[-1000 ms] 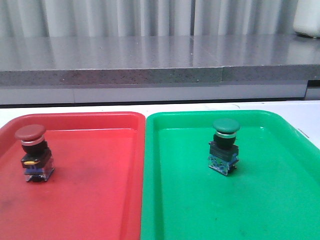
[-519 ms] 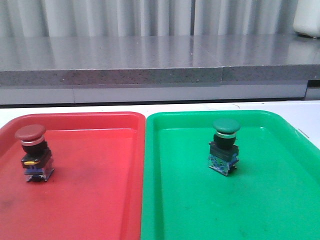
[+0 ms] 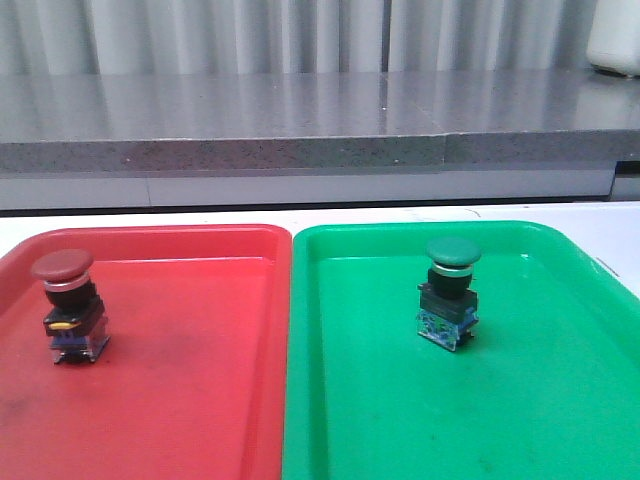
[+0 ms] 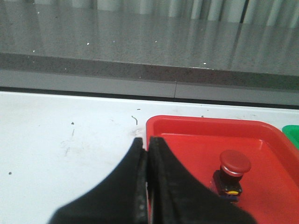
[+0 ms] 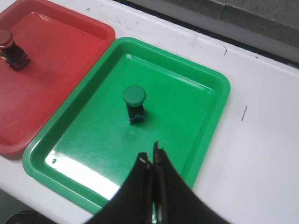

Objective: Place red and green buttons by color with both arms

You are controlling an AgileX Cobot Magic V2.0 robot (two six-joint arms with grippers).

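Red button (image 3: pixel 68 306): upright in red tray (image 3: pixel 200 400). Green button (image 3: pixel 449 294): upright in green tray (image 3: pixel 540 400). Left gripper (image 4: pixel 147 154), right gripper (image 5: pixel 152 163): closed, empty, clear of buttons. Sorting apparently complete; next, likely only arm retreat.

Bright, even overhead light fills all three views, with soft white glare streaks on the red tray (image 3: pixel 200 300) and green tray (image 3: pixel 540 380). The black jaws in both wrist views look soft, slightly blurred and nearly featureless. Shadows under the buttons are small and faint.
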